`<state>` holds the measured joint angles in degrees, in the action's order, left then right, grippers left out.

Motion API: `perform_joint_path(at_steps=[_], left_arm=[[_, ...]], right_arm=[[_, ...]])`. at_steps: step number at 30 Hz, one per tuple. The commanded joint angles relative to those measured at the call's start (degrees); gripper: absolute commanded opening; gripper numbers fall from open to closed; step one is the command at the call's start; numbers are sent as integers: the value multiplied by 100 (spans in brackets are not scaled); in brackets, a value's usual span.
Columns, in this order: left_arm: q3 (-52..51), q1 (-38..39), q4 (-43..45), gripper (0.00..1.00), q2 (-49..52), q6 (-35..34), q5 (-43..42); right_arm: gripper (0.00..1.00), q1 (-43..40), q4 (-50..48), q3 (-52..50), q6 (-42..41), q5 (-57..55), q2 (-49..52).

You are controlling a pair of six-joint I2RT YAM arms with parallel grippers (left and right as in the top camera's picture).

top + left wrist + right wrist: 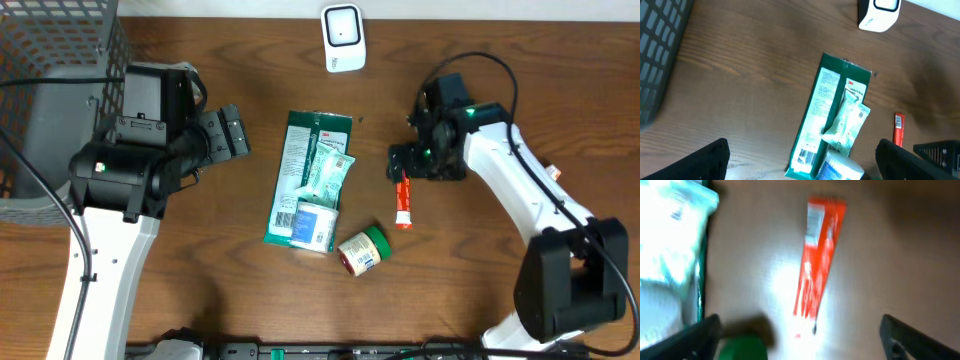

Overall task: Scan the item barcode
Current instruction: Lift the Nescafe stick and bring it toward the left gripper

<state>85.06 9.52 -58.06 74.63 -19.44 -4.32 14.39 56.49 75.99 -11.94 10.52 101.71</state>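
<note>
A red tube (403, 203) lies flat on the wooden table, free of any grip. My right gripper (401, 165) hovers just above its upper end, open; in the right wrist view the tube (819, 262) lies between and ahead of the wide-apart fingers (912, 340), blurred. A white barcode scanner (342, 38) stands at the far edge. My left gripper (232, 132) is open and empty, left of a green packet (298, 170). The left wrist view shows the packet (822, 107) with its barcode near the bottom end.
A pale green pouch (328, 168) and a white-blue pack (316, 224) lie on the green packet. A jar with a green lid (362, 250) lies on its side below them. A grey mesh basket (50, 90) fills the far left corner.
</note>
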Motion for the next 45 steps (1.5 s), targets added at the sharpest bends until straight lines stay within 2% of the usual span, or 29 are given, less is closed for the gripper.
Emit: perform_joint_path(at_steps=[1,4,6,9,12,17,23,32,45], left_arm=[[35,-20,2,94,-4,72,35],[35,-20,2,94,-4,74,35],[35,-20,2,94,-4,74,35],[35,-20,2,93,-4,74,35],[35,-20,2,94,-4,74,35],[35,-20,2,94,-4,74,35],[35,-20,2,94,-4,74,35],[35,-20,2,94,-4,74,35],[35,-20,245,94,-4,70,33]], right_arm=[[99,201,7,-411,-664,13,22],[99,365,-393,-960,-673,7,28],[78,474,-866,-1386,-671,7,28],[60,625,-1558,-1952,-675,-114,28],[55,767,-2208,-2459,-802,-459,28],[1,761,-2389,-2566,-887,-579,-7],[1,573,-1941,-1930,-822,-184,-175],[1,37,-1425,-1397,201,1005,-1021],[1,-638,-2024,-1397,411,4750,-1729]])
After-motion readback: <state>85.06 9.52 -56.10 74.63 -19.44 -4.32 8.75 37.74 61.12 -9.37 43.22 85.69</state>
